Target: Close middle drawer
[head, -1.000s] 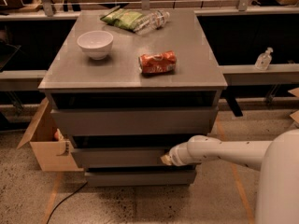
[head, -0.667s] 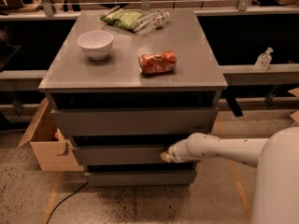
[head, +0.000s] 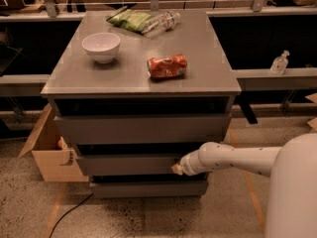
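Middle drawer (head: 124,165) is meeting the jaws head-on, its flat grey front stretching away to their left. It is sitting a little proud of the cabinet, with a dark slot showing just above the jaws, though in this dim view I am only fairly sure how far out it is. The white arm (head: 233,160) is reaching in from behind the jaws, on their right. A cardboard box (head: 49,157) is sitting on the floor well to their left. High above them, on the cabinet top, a white bowl (head: 101,46) and an orange can (head: 167,66) on its side are resting. The gripper (head: 177,169) is bearing on the front near its right end; how its jaws are set I cannot tell.

Pushing so far off centre is risking a skewed, jammed drawer. The tip sliding up into the slot would be wasting the push, and a hard shove could be setting the can rolling.
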Tool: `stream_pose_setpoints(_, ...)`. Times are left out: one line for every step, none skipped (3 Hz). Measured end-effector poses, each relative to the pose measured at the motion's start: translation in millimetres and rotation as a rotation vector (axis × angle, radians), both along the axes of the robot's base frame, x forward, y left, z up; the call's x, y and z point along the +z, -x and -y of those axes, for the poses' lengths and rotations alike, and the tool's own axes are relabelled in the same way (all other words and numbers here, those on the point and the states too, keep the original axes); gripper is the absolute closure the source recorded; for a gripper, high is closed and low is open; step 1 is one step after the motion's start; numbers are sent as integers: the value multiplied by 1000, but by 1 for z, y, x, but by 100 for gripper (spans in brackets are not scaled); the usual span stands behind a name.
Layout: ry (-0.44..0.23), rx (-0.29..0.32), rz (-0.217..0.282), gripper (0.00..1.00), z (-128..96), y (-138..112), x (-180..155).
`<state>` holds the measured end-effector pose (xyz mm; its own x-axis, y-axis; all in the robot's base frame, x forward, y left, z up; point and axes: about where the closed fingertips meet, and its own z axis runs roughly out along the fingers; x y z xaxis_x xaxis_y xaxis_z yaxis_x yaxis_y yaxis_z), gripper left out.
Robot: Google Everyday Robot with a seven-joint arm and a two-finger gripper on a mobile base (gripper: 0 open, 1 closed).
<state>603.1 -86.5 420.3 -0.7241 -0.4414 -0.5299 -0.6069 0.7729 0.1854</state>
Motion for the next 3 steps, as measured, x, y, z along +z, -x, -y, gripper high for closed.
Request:
stream_pose_setpoints(13,-115,-99,100,37,46,-12)
stream_pose_setpoints(22,-205,-137,100,66,79,-14)
stream_pose_setpoints(14,-301,-141,100,107,102,-9)
